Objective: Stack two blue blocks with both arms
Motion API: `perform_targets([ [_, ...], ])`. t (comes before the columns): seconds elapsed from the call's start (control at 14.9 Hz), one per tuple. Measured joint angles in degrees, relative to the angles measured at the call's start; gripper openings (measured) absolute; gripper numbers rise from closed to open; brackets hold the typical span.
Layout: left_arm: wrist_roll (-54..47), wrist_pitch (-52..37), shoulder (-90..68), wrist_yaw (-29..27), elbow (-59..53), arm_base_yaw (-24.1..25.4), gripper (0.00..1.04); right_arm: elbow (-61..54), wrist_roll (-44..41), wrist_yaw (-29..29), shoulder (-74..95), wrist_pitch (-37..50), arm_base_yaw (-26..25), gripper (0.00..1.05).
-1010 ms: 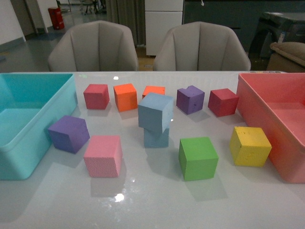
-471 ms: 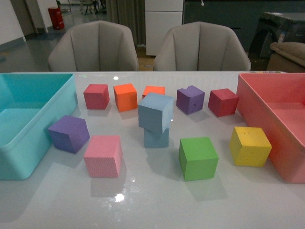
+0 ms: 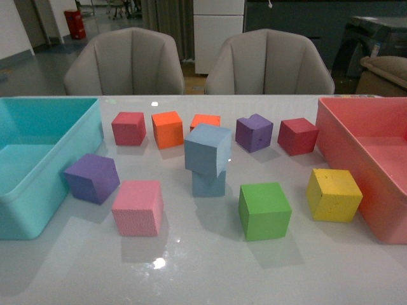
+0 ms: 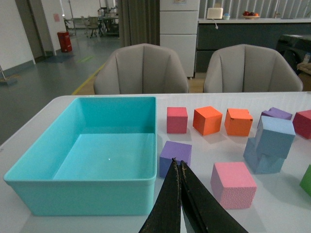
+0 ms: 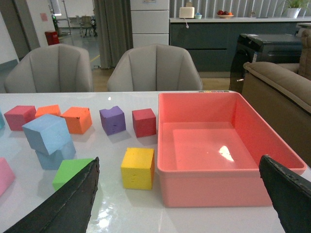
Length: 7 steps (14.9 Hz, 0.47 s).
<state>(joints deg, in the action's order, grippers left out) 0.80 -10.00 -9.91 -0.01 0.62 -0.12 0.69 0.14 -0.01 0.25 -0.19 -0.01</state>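
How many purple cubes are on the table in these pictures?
2. One purple cube sits beside the turquoise bin; the other purple cube is in the back row, next to the dark red cube. None seems hidden.

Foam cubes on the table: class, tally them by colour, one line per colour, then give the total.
Blue: 2, upper blue cube stacked on lower blue cube
Purple: 2, and
Red: 2, and
Orange: 2, and
Pink: 1
Green: 1
Yellow: 1
Total: 11
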Motion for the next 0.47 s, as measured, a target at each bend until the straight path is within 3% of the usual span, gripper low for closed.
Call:
perform_targets([
  [0.13, 0.0, 10.56, 9.14, -0.02, 0.0, 0.0, 0.02, 0.0, 0.0, 0.0, 0.0, -0.02, 0.0, 0.98],
  [0.34, 0.0, 10.08, 9.57, -0.02, 0.02, 0.0, 0.02, 0.0, 0.0, 0.02, 0.0, -0.04, 0.0, 0.98],
  [0.47, 0.0, 10.19, 9.57, 0.0, 0.0, 0.0, 0.23, 0.0, 0.0, 0.0, 0.0, 0.0, 0.0, 0.98],
])
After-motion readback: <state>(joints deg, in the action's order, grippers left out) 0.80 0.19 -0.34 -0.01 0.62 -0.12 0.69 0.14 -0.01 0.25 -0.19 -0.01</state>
